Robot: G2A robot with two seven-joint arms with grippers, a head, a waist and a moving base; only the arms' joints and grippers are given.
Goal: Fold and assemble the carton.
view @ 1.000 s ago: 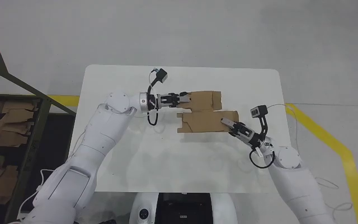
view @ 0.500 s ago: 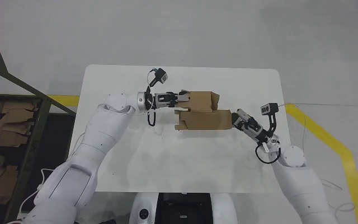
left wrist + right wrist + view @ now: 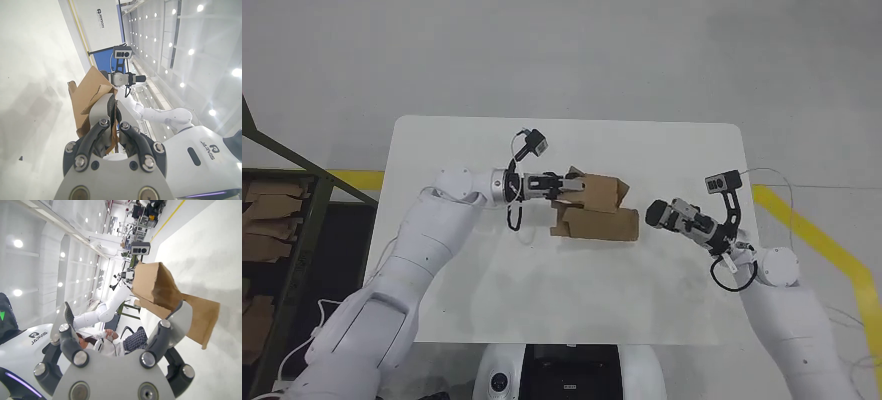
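A brown cardboard carton [image 3: 594, 207], partly folded and tilted, sits near the middle of the white table [image 3: 492, 290]. My left gripper [image 3: 572, 184] is shut on the carton's left edge; in the left wrist view its fingers [image 3: 100, 108] pinch a cardboard flap [image 3: 88, 92]. My right gripper [image 3: 654, 213] is just right of the carton, open and apart from it. In the right wrist view the carton [image 3: 157, 285] stands beyond the spread fingers [image 3: 181, 311], one of which overlaps its lower flap.
A dark rack with cardboard blanks [image 3: 272, 215] stands off the table's left side. Yellow floor tape [image 3: 817, 240] runs on the right. Bare table lies in front of and behind the carton.
My right gripper let go of the carton's right end and drew back to the right, its fingers now open. The carton shifted left and tilted up in my left gripper.
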